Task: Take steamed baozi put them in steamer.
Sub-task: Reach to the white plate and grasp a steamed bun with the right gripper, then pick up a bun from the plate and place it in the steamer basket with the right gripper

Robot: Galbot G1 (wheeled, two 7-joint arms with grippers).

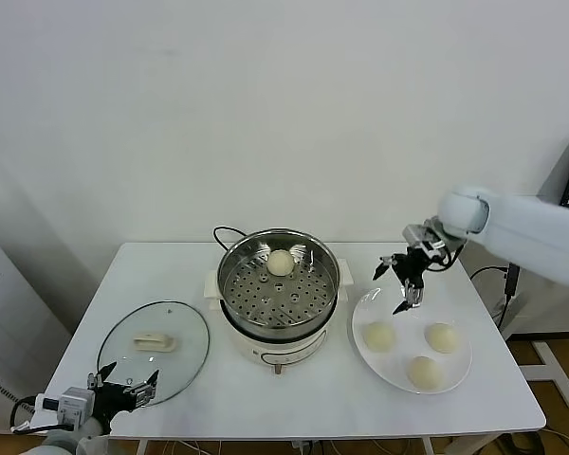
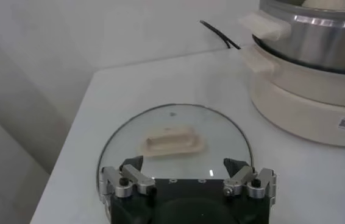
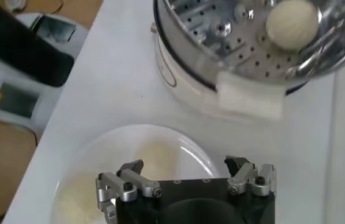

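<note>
Right, from your head camera the round shiny stainless-steel steamer (image 1: pixel 278 296) sits mid-surface on its white electric base, and one smooth cream-white steamed baozi (image 1: pixel 280 263) lies on the perforated tray toward the far side. Three more cream-white buns (image 1: pixel 378 336) rest on the flat white round plate (image 1: pixel 458 379) to the steamer's right. Your right gripper (image 1: pixel 399 284) hangs over the plate's far-left rim, jaws spread wide and holding nothing. Your left gripper (image 1: pixel 125 390) is parked at the near-left corner of the white surface (image 1: pixel 294 403), beside the round glass lid (image 1: pixel 154 352) with its white handle.

Over to your left wrist camera: the left gripper (image 2: pixel 188 178) has its jaws wide open and empty, the glass lid (image 2: pixel 172 143) lying flat just beyond them, the steamer (image 2: pixel 319 61) farther off.

Now your right wrist camera: jaws wide apart, gripping nothing, above the plate (image 3: pixel 184 143); one bun (image 3: pixel 291 23) sits in the steamer tray beyond.
</note>
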